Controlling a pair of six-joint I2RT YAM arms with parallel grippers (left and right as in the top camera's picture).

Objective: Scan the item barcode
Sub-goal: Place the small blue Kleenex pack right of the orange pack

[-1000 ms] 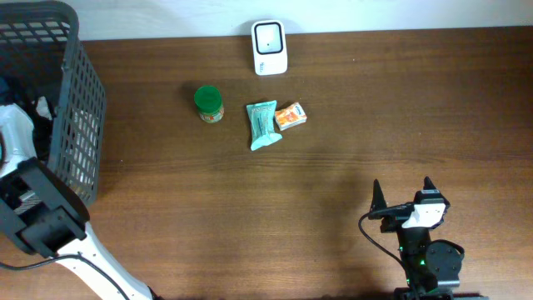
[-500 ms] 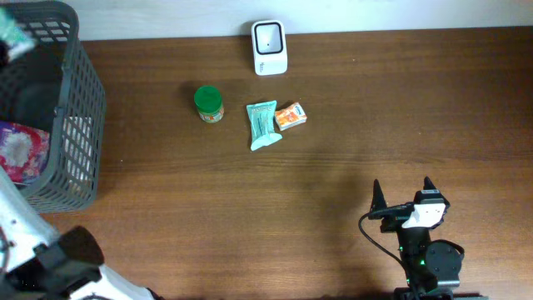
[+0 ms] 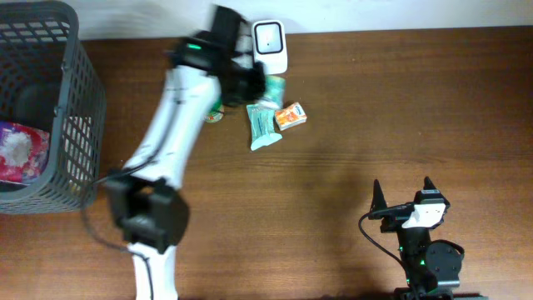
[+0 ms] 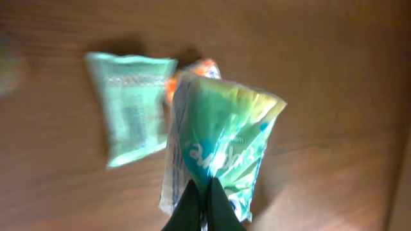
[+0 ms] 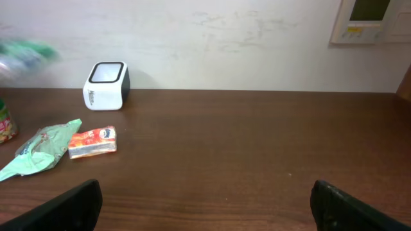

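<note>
My left gripper (image 4: 205,200) is shut on the lower edge of a teal-green snack packet (image 4: 221,141). In the overhead view the left gripper (image 3: 254,83) holds that packet (image 3: 274,86) in the air, just below the white barcode scanner (image 3: 270,47) at the table's back edge. From the right wrist view the packet (image 5: 26,51) is a blur to the left of the scanner (image 5: 106,85). My right gripper (image 3: 402,193) rests open near the front right with nothing between its fingers (image 5: 70,205).
A pale green pouch (image 3: 262,125) and a small orange box (image 3: 291,116) lie under the held packet. A green-lidded jar (image 3: 214,115) is partly hidden by the left arm. A dark mesh basket (image 3: 83,92) stands at the far left with a pink packet (image 3: 17,154) inside.
The left arm has swung from the basket across to the back of the table, carrying the teal-green packet up to the scanner. The right arm has not moved.
</note>
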